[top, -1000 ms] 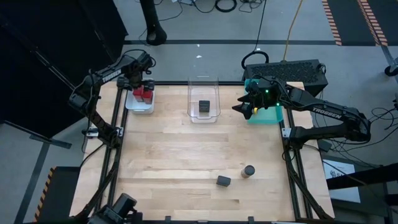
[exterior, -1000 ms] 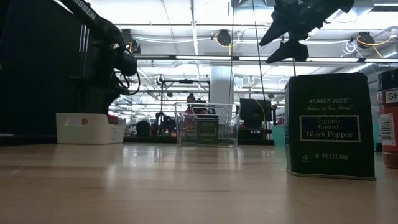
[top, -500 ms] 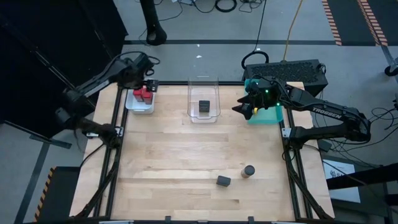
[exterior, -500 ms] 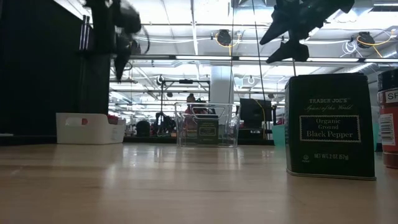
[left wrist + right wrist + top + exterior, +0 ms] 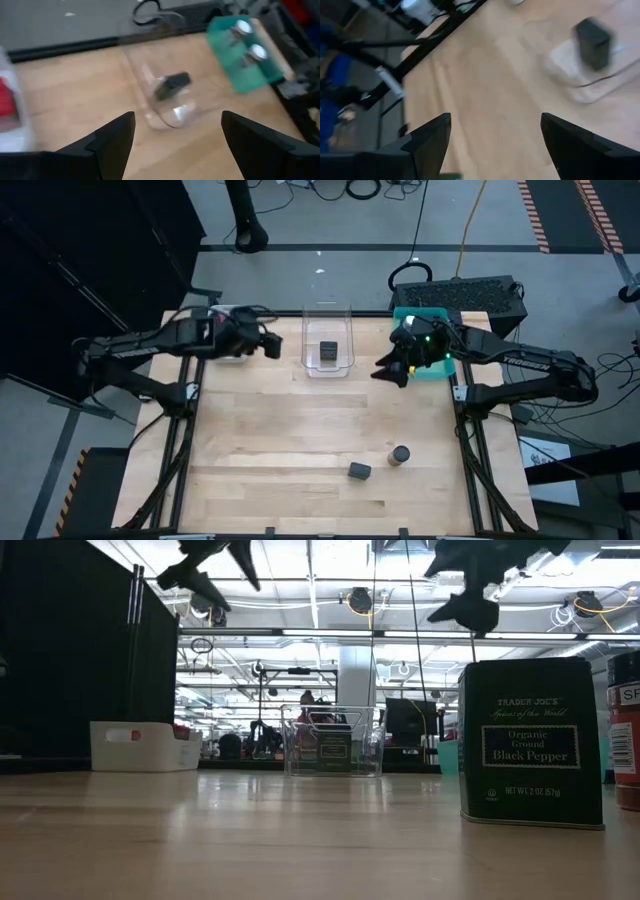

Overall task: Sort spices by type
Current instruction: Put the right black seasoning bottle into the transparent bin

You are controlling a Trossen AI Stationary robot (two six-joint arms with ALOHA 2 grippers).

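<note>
The white tray (image 5: 222, 352) at the desk's (image 5: 300, 440) far left is largely covered from above by the left arm, so the red tins in it cannot be checked there; in the left wrist view only a blurred red patch (image 5: 6, 102) shows at the picture's edge. The clear tray (image 5: 327, 340) at far centre holds one dark tin (image 5: 328, 352), visible through its walls. The teal tray (image 5: 432, 352) at far right is partly masked by the right arm; the left wrist view shows two white-capped jars (image 5: 250, 47) in it, blurred. In the low view a black pepper tin (image 5: 532, 744) stands close to the lens, and beside it a red-labelled jar (image 5: 627, 730) is cut off by the frame edge. From above, these are the dark tin (image 5: 360, 471) and the round-capped jar (image 5: 399, 455) on the near part of the desk, just beside each other but apart.

The left arm reaches across from the left side, its left gripper (image 5: 270, 343) raised above the desk between the white and clear trays, fingers spread wide with nothing between them. The right arm extends from the right side; the right gripper (image 5: 392, 370) hangs above the desk just beside the teal tray, fingers likewise parted and empty.
</note>
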